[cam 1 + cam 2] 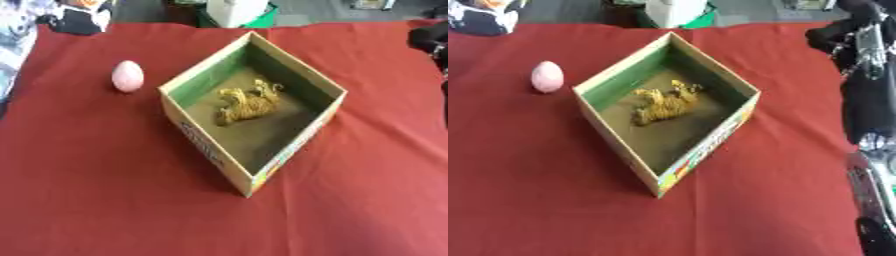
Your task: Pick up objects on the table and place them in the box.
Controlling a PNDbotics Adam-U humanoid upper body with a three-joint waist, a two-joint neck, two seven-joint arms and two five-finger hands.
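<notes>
- Red tablecloth (105, 200): covers the table.
- Cardboard box (203, 145), centre, open-topped: yellow striped tiger toy (248, 103) lies inside.
- Pink egg (127, 76): at 10 o'clock of box, apart.
- Right arm (868, 100): at 3 o'clock edge; hand's fingers cannot be told.

Counter (87, 200) covered in red cloth. Open cardboard box (210, 157) set at frame centre, turned corner-on. Pink egg-shaped object (128, 76) laid upper left, apart from box.
</notes>
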